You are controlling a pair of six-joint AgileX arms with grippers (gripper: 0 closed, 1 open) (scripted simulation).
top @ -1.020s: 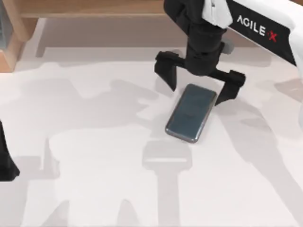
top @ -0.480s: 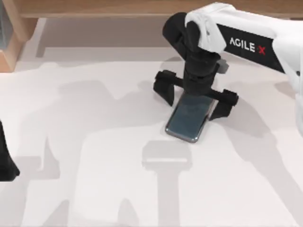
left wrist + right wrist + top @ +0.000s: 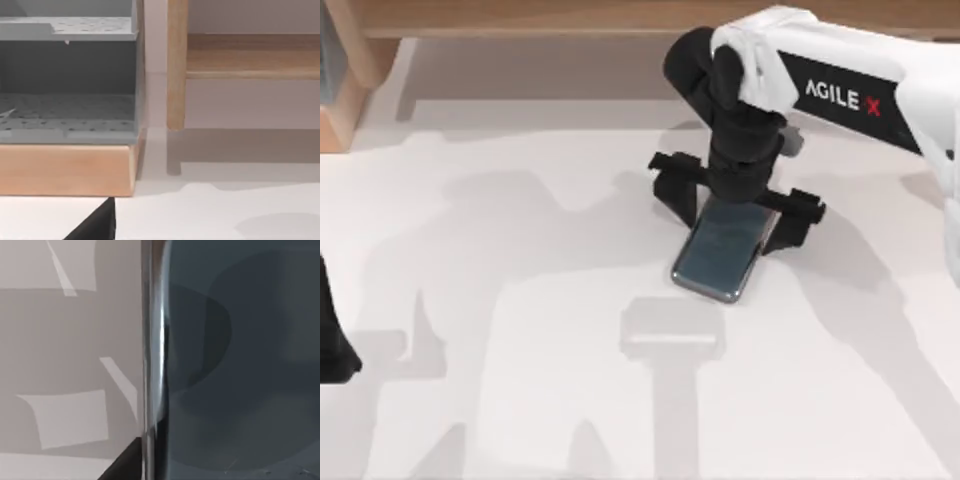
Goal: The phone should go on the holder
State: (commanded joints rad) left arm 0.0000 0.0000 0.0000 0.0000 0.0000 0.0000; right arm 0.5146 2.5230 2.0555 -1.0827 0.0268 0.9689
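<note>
**White worktop, one phone lying flat**

The worktop (image 3: 520, 380) is a plain white surface crossed by soft grey shadows. On it, right of centre and toward the far side, the phone (image 3: 720, 255) lies flat with its glossy dark face up, turned at a slant so its near end points left. At the far left stands a wooden-based unit (image 3: 67, 167) holding grey perforated shelves, and a pale wooden rail (image 3: 520, 18) runs along the far edge.
</note>
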